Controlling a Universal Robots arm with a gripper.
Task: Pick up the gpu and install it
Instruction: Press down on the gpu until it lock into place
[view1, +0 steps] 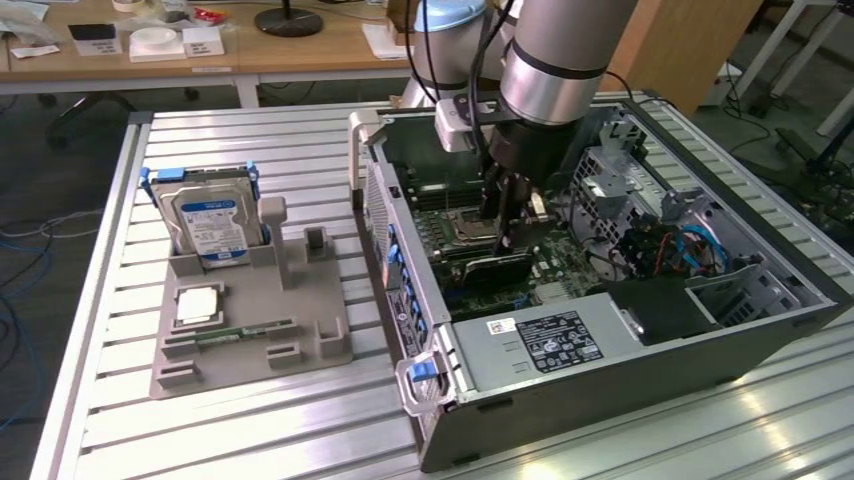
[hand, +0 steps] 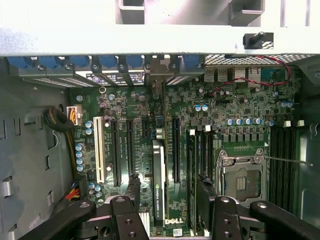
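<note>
Claw (hand: 167, 202) spread over the gpu (hand: 159, 185) seated in the open computer case (view1: 747, 345).
One gpu stands on edge in a motherboard (hand: 200, 115) slot, its long axis running parallel to the neighbouring slots, between the claw's two parted fingers (hand: 132, 192), which grip nothing. On the surface (view1: 240, 150), one grey holder (view1: 254, 330) carries one hard drive (view1: 214, 228) and one memory stick (view1: 247, 333).

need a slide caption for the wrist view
Open gripper poised above the gpu, which stands on edge in a motherboard slot, fingers either side of it.
</note>
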